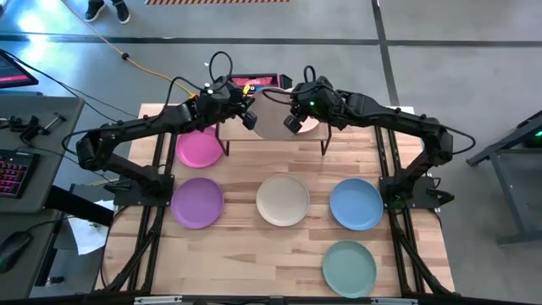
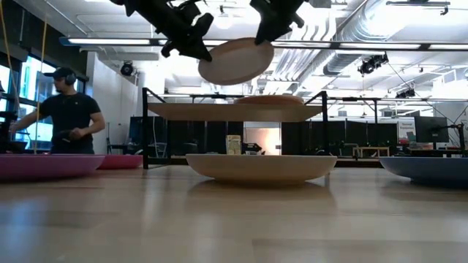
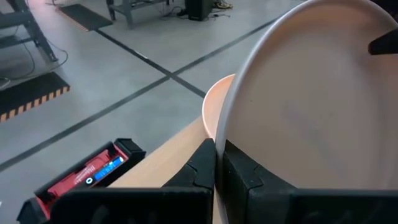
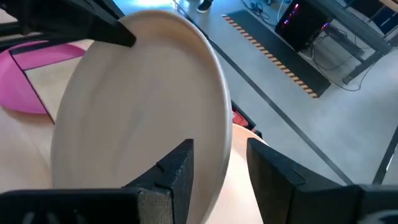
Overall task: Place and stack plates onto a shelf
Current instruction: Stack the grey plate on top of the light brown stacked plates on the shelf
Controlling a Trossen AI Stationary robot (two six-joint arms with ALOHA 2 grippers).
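My left gripper (image 3: 219, 177) pinches the rim of a round matte beige plate (image 1: 273, 119), held tilted in the air above the small light-wood shelf with thin black legs (image 2: 219, 111), while my right gripper (image 4: 219, 163) stands with fingers partly open astride the plate's opposite rim. On the shelf just beneath lies a round peach plate (image 2: 268, 99), flat. The held plate's face slopes down toward my left side in the low view.

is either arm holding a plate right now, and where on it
Yes: the left gripper pinches the beige plate by its rim above the shelf. The right gripper straddles the opposite rim, fingers open.
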